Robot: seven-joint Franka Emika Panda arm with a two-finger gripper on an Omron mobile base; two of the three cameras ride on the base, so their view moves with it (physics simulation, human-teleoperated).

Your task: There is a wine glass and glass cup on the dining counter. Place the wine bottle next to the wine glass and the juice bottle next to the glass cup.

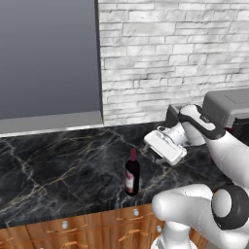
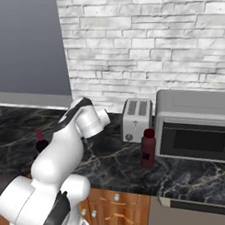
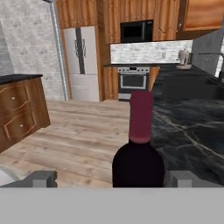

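Note:
The wine bottle (image 1: 132, 172), near-black with a dark red capsule and a pale label, stands upright near the front edge of a black veined marble counter (image 1: 58, 170). My gripper (image 1: 150, 150) hovers just right of its neck, pointing at it. In the hand view the wine bottle (image 3: 139, 148) stands close between my spread fingertips (image 3: 41, 178), and my gripper (image 3: 113, 178) is open and apart from the glass. The stubby maroon juice bottle (image 2: 148, 148) stands upright further right, in front of the toaster. The wine glass and the glass cup are out of view.
A silver toaster (image 2: 136, 119) and a grey toaster oven (image 2: 195, 125) stand against the white brick wall at the right. The arm (image 2: 65, 143) partly covers the wine bottle in the right base view. Wood drawers (image 1: 97, 228) run below the counter.

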